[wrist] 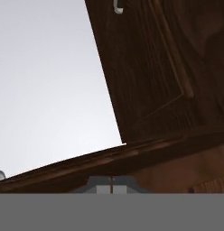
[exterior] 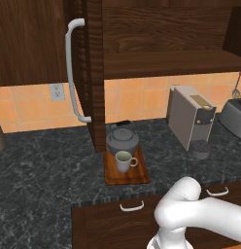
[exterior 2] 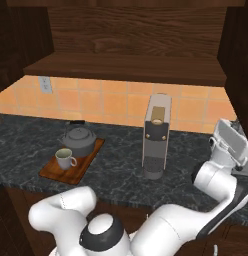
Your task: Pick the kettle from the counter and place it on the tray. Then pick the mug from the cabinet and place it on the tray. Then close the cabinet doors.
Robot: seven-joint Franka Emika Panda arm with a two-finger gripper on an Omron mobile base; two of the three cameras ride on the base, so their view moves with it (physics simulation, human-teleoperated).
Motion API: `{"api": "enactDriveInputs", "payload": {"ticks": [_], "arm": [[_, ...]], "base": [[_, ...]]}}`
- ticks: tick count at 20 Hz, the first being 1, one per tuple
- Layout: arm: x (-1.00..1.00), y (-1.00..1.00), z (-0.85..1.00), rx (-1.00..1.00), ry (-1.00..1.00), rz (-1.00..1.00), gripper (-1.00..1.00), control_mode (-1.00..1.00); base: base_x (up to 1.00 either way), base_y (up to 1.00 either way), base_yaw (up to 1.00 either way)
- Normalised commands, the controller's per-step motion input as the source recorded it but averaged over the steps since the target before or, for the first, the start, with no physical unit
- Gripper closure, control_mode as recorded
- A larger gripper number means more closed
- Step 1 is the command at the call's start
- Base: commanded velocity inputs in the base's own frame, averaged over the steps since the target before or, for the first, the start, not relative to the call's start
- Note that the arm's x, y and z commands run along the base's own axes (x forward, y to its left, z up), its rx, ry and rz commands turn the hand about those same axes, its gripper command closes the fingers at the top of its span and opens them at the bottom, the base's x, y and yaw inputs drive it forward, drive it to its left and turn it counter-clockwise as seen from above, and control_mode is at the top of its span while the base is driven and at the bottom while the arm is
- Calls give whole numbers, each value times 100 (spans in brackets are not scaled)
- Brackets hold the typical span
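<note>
- In the left base view an open cabinet door (exterior: 91,73) stands edge-on at the left, its long pale curved handle (exterior: 73,73) facing left
- A wall socket (exterior: 57,91) sits on the orange tiled wall beside that door
- Under the door's lower edge, the tray (exterior: 123,175) lies on the dark marbled counter (exterior: 44,170), close to the front edge
- The kettle (exterior: 122,141) sits on the back part of the tray, and the mug (exterior: 124,161) stands just in front of it, also on the tray, its handle pointing right
- The cabinet (exterior: 166,44) above is open, and its shelf (exterior: 171,63) runs across the upper part of the view
- Right of the tray, well apart from it, a boxy grey coffee machine (exterior: 190,121) stands near the back wall, with a toaster (exterior: 234,116) at the far right
- Below the counter, drawers (exterior: 122,219) with pale handles show, and the white arm (exterior: 195,209) crosses the lower right corner
- In the right base view the arm bends to the far right, its hand at the right-hand door (exterior 2: 238,65)
- In the hand view the gripper (wrist: 111,186) has its tips pressed together with nothing between them, right up against dark wood of the cabinet, with a door panel (wrist: 159,63) rising above
</note>
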Motion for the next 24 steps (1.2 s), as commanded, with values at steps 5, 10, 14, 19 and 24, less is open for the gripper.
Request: {"api": "enactDriveInputs", "payload": {"ticks": [5, 10, 14, 19, 24], "arm": [[9, -36, 25, 0, -1, 7, 100, -100], [-19, -11, 42, 0, -33, 8, 100, -100], [-74, 56, 55, -10, -48, 3, 100, -100], [-85, 100, 53, -26, -29, 0, 100, -100], [-24, 95, 69, -31, 16, -1, 100, -100]], "base": [[0, 0, 0], [0, 0, 0], [0, 0, 0], [0, 0, 0], [0, 0, 0]]}}
